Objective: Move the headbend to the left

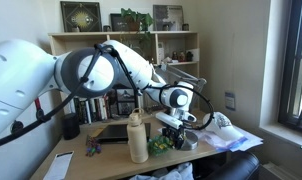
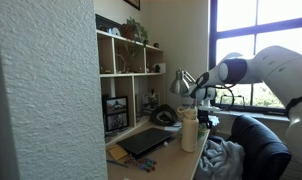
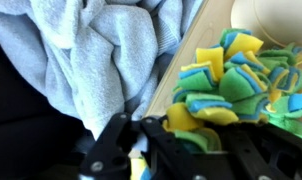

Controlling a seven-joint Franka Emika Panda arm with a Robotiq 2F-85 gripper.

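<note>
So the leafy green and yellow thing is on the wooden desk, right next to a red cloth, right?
Not quite. The cloth is pale grey, not red, as the wrist view shows. The rest is right: the leafy green and yellow bundle lies on the wooden desk, with the cloth right beside it.

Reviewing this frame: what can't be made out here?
1. The bundle of fleece strips: wrist view, cut off by the right edge; in an exterior view, partly hidden by the bottle.
2. The gripper: wrist view, jaws dark and cut by the bottom edge.
</note>
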